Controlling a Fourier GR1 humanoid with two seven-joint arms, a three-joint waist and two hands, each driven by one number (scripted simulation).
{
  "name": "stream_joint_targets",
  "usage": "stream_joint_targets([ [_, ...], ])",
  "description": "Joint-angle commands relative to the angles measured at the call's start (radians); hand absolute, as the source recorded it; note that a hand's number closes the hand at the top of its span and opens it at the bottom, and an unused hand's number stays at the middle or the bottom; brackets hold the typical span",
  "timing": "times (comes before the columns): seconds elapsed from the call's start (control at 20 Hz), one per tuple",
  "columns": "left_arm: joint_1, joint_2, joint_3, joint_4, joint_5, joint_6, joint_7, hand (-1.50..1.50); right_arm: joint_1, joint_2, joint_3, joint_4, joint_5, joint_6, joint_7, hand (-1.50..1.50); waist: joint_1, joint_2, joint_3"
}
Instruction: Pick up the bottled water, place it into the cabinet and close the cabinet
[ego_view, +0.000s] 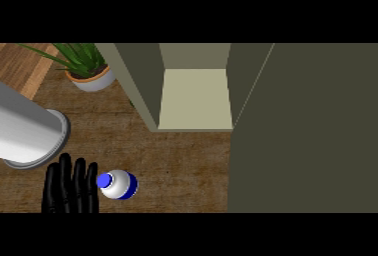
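Note:
The bottled water (117, 184) stands upright on the wooden counter at the lower left, seen from above as a white bottle with a blue cap and blue band. My left hand (70, 187) rests just left of it, fingers straight and pointing up, close to the bottle and holding nothing. The cabinet (193, 97) stands open at the top centre, showing a pale bare shelf. Its open door (303, 130) fills the right side as a large dark olive panel. My right hand shows nowhere in this view.
A large white cylindrical container (29, 132) lies at the left edge, just above my left hand. A potted plant (87, 70) stands at the upper left beside the cabinet's side wall. Bare wooden counter (184, 165) stretches between bottle and cabinet.

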Motion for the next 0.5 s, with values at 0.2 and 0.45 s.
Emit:
stream_joint_targets([
  [0.2,0.147,0.000,-0.115,-0.028,-0.079,0.078,-0.059,-1.50,0.106,-0.014,-0.073,-0.211,-0.214,0.018,0.082,-1.50,-0.002,0.000,-0.003],
  [0.45,0.197,0.023,-0.053,-0.059,-0.054,0.044,-0.037,-1.50,0.147,0.017,-0.065,-0.209,-0.195,0.046,0.027,-1.50,-0.004,0.003,-0.003],
])
